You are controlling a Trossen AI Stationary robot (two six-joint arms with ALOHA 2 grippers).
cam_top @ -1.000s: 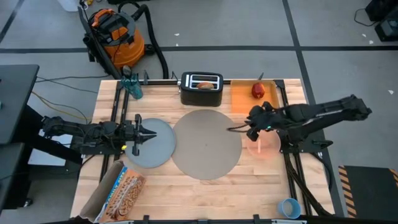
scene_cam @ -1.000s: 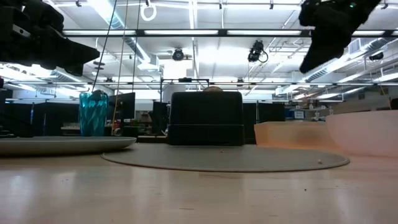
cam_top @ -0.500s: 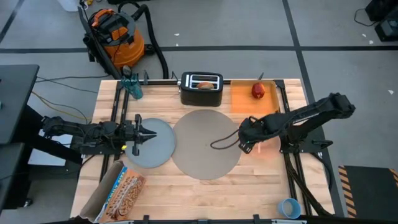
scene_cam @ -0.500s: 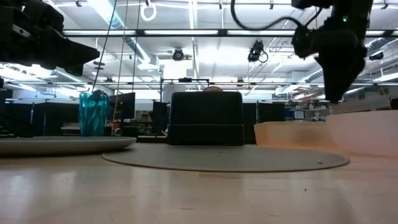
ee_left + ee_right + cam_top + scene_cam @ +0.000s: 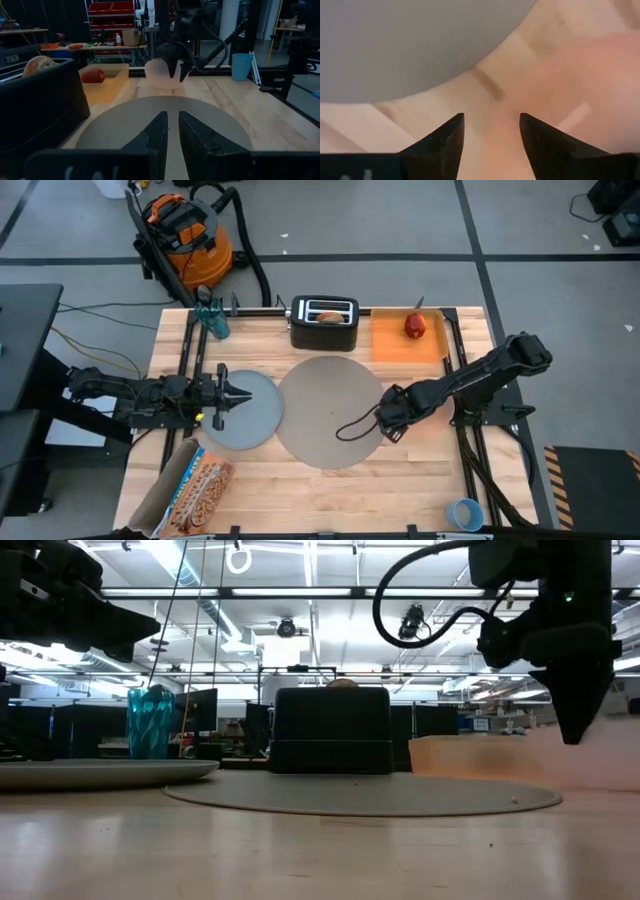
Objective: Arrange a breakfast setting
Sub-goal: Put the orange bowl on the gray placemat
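Note:
The large grey mat [image 5: 332, 410] lies mid-table, with the grey-blue plate [image 5: 245, 415] to its left. The translucent pink bowl [image 5: 428, 416] stands at the mat's right edge. My right gripper [image 5: 385, 428] is open and points down at the bowl's left rim [image 5: 520, 115], beside the mat's edge [image 5: 410, 45]. My left gripper [image 5: 240, 393] is slightly open, level above the plate. The bagel [image 5: 328, 317] sticks up from the black toaster. The red apple [image 5: 415, 326] lies in the orange tray. The blue cup [image 5: 465, 513] stands near right. I cannot make out the spoon. My right gripper's open fingers [image 5: 451, 137] stand at the pink bowl's left rim from above. In the low view the fingertip [image 5: 575, 735] reaches below the bowl's top edge [image 5: 600, 725]. Whether a finger touches the bowl cannot be told.
The black toaster [image 5: 324, 323] and the orange tray [image 5: 395, 345] stand along the far edge, with a teal glass [image 5: 212, 320] at the far left. A printed bag [image 5: 195, 485] lies at the near left.
My right gripper has gone toward the table's near edge and a little left, come down, and tipped from slanting to pointing down at the bowl's left rim. The bowl and the other things have stayed in place.

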